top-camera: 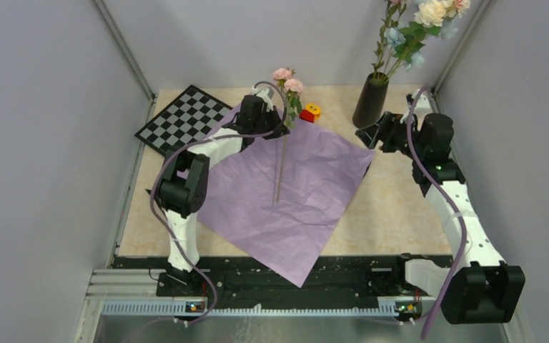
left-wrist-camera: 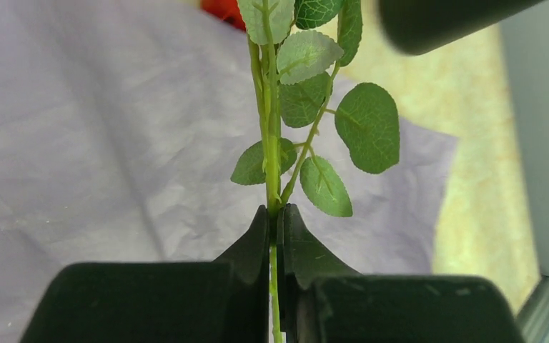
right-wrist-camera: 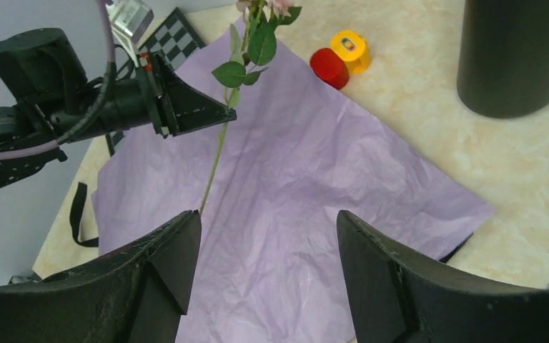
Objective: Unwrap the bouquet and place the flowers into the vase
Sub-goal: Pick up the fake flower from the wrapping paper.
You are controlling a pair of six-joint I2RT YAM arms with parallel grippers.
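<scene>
1. The left gripper [left-wrist-camera: 277, 214] is clamped tight on one flower stem [left-wrist-camera: 272, 143] above the purple paper [top-camera: 286, 214]. The pink blooms [top-camera: 288, 78] are cut off in the left wrist view.
2. The lower end of the stem reaches down to the paper; I cannot tell if it touches.
3. The right gripper [right-wrist-camera: 268, 218] stands wide and holds nothing, just beside the vase [top-camera: 370, 100].
4. The vase stands at the back right of the table [top-camera: 400, 207] with the other flowers [top-camera: 414, 28] in it. Their tops run out of the top view.

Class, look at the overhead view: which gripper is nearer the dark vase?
Right. The right gripper sits open just on the near side of the vase, close to its base. The left gripper is well off to the vase's left, shut on a flower stem.
</scene>
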